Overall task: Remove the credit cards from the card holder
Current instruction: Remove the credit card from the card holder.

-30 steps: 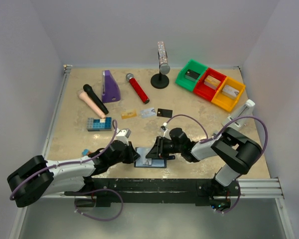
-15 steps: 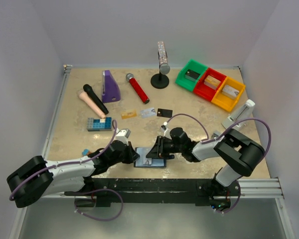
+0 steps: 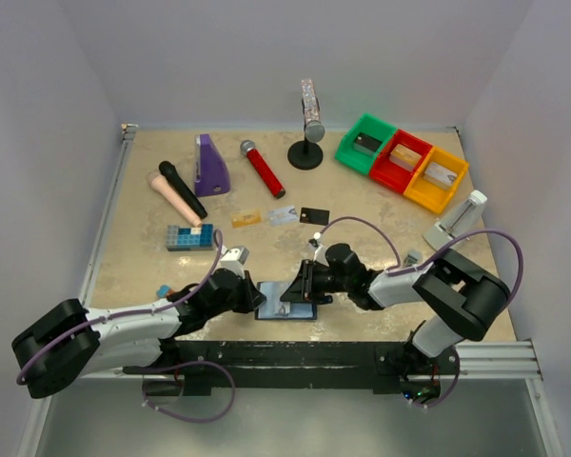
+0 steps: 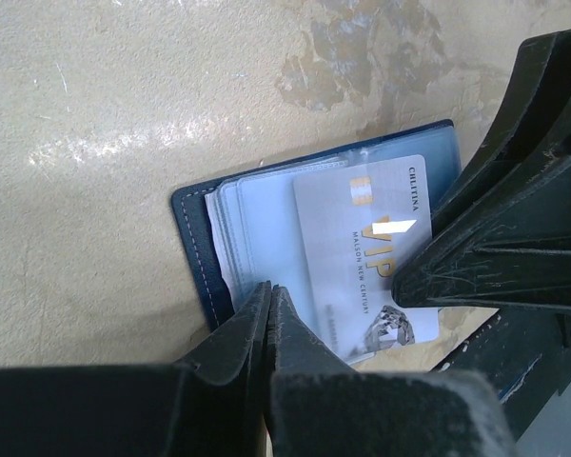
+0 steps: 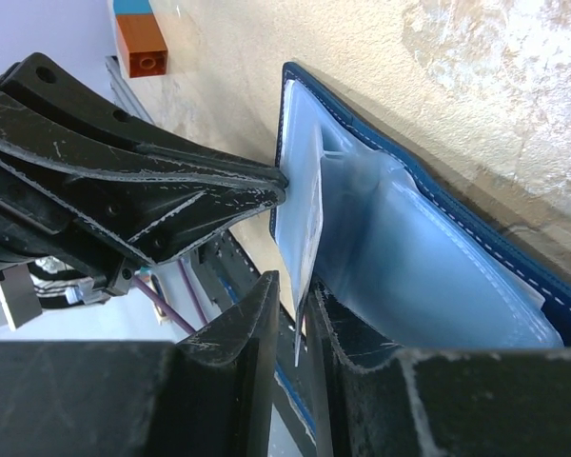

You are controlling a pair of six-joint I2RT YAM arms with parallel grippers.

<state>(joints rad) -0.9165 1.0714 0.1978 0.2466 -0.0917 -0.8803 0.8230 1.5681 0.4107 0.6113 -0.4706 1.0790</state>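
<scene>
L hand [image 4: 269, 293] shut, tip on holder [image 4: 195, 249] edge; R hand [image 5: 293, 290], nearer, straddles card [image 5: 307, 238] end w/ narrow gap, grip unclear; card's long axis runs front to back.

Across the far half of the beige table [image 3: 381, 228] lie a red microphone [image 3: 264, 168], a black microphone [image 3: 182, 188] beside a pink one [image 3: 174, 198], and a purple wedge-shaped stand [image 3: 210, 165]. A glittery microphone [image 3: 310, 112] stands upright on a round black base [image 3: 305, 155]. To its right a green bin [image 3: 366, 143], a red bin [image 3: 400, 160] and a yellow bin [image 3: 436, 178] sit in a touching row, and a studded blue toy-brick block [image 3: 189, 237] lies on the left.
</scene>
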